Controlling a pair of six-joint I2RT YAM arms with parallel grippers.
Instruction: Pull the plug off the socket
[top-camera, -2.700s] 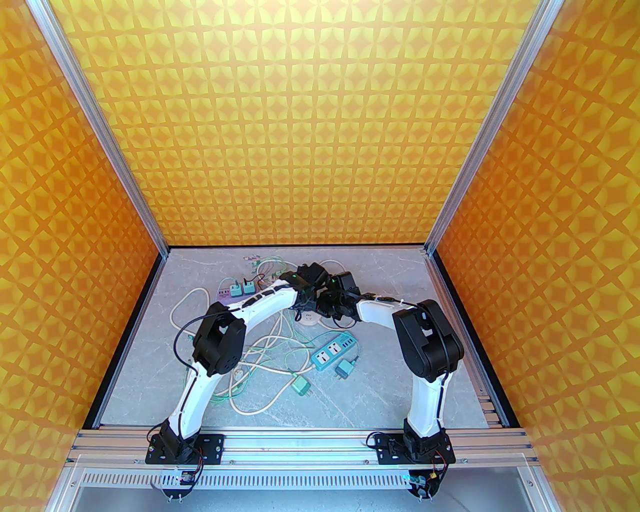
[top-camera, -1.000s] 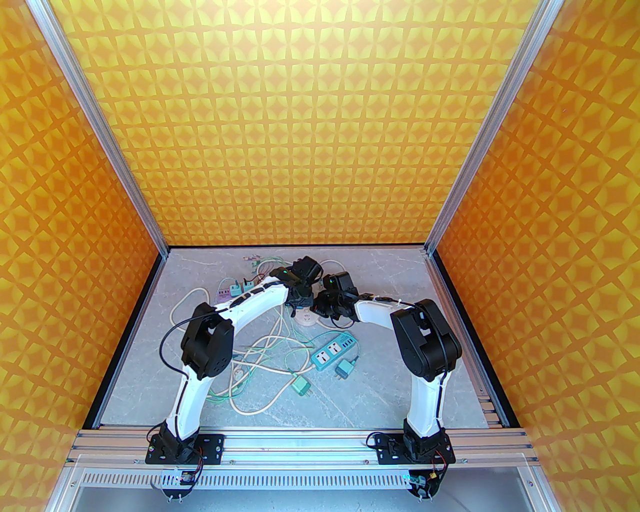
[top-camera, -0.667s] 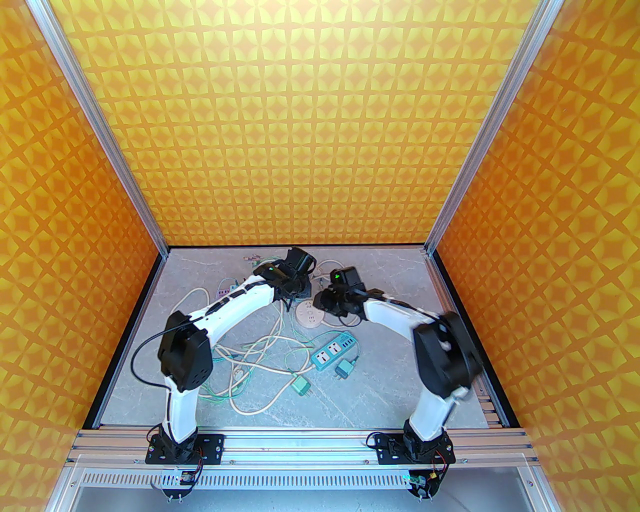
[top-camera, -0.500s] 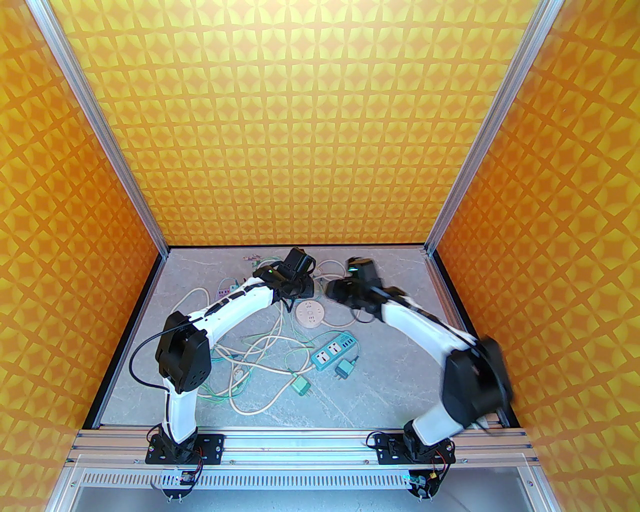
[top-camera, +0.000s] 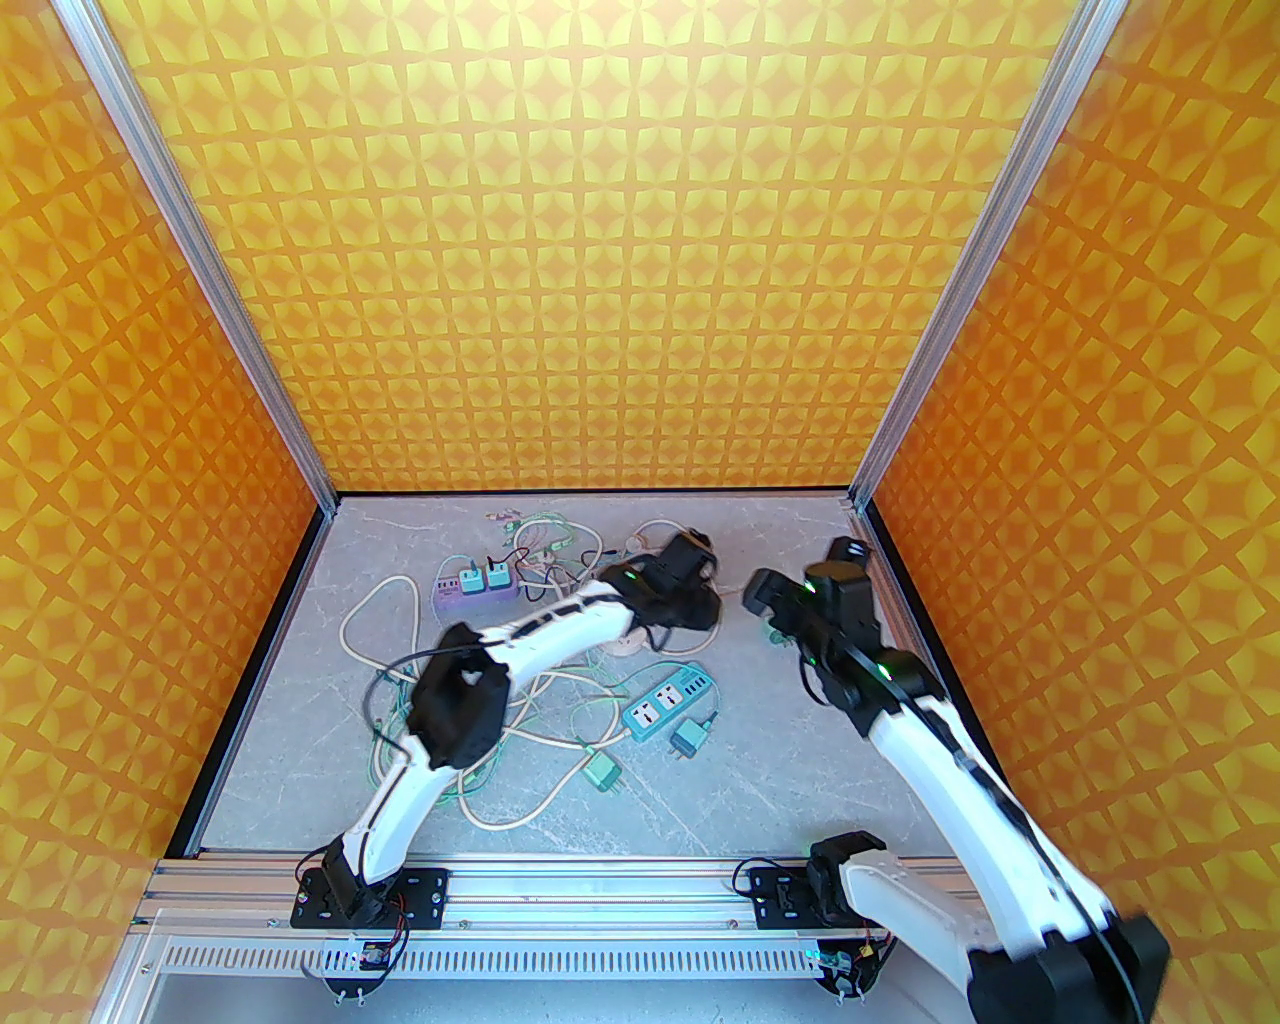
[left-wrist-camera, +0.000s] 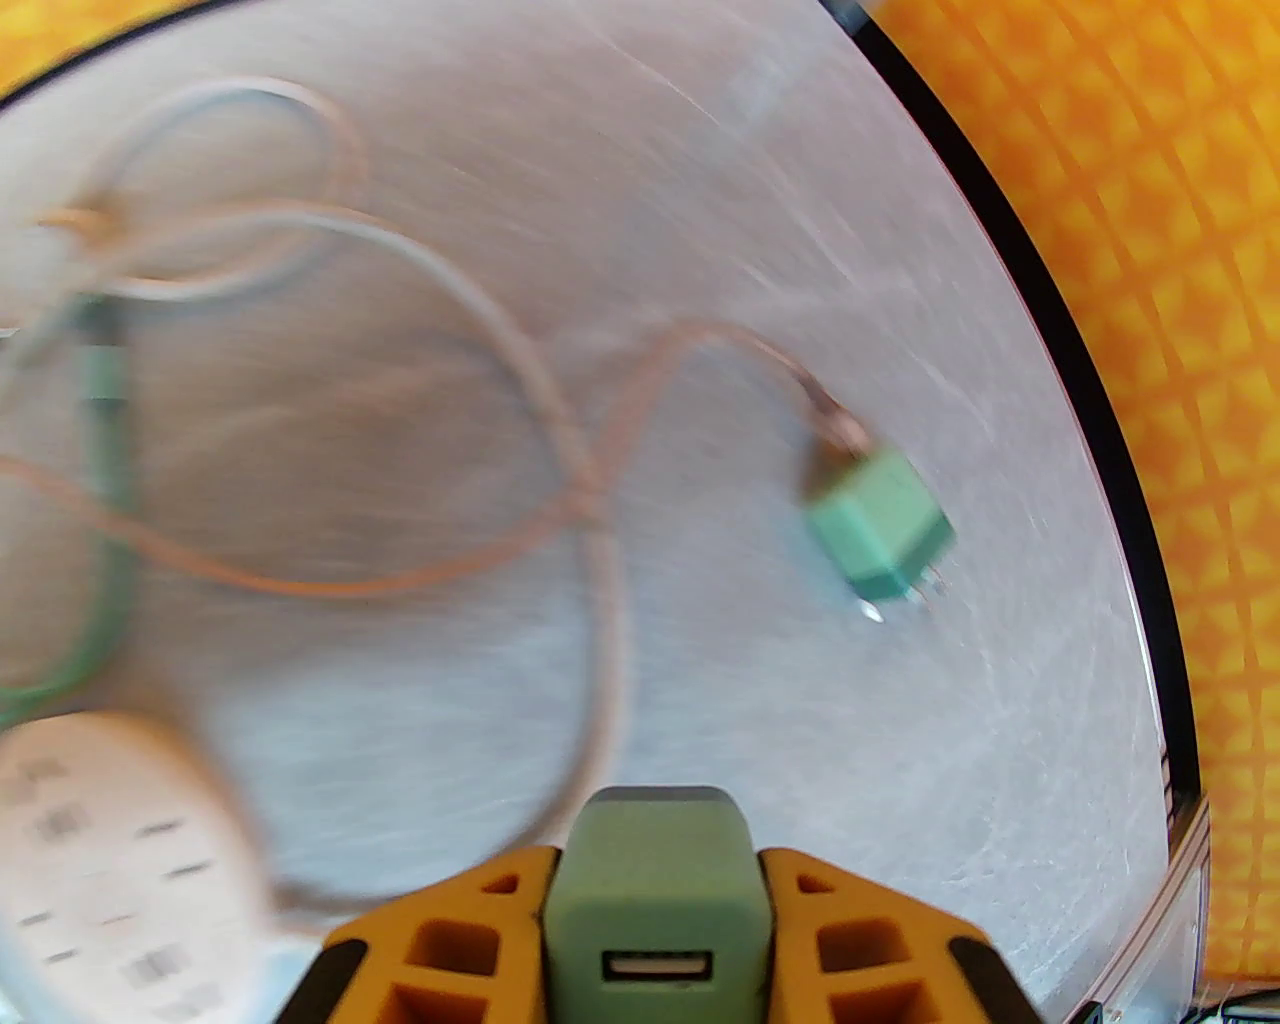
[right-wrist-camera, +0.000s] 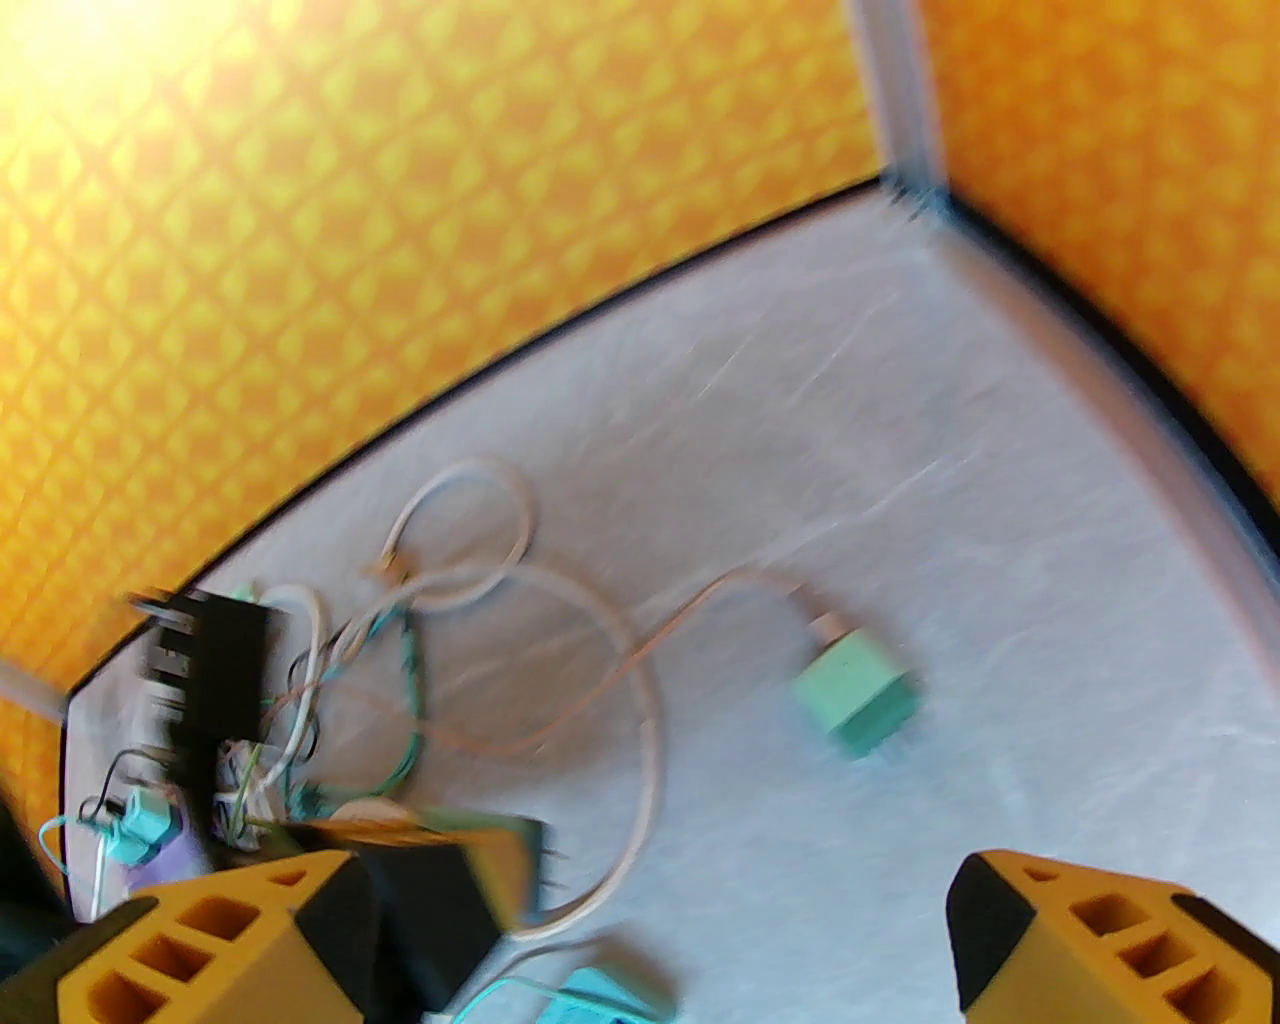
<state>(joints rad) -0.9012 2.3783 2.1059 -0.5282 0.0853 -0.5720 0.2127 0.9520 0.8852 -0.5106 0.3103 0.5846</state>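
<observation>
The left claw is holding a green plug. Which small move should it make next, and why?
Probably lower the left claw toward bare table and open it. It is shut on the green plug, which sits beside the round white socket, not in it, so the pull looks done. The right claw is open, holding nothing.

round socket (top-camera: 624, 648): largely hidden beneath the left arm (top-camera: 560, 630) from above — smeared and cut by the left edge in the left wrist view.
olive plug (left-wrist-camera: 655, 900): prongs hidden on its far side in the left wrist view; base cropped at the bottom edge.
left gripper (left-wrist-camera: 655, 868): fingers (left-wrist-camera: 440, 940) cropped below.
loose green plug (left-wrist-camera: 878, 530): motion-blurred.
right gripper (right-wrist-camera: 660, 885): fingers (right-wrist-camera: 1080, 930) cropped at the bottom edge — its whole view smeared.
</observation>
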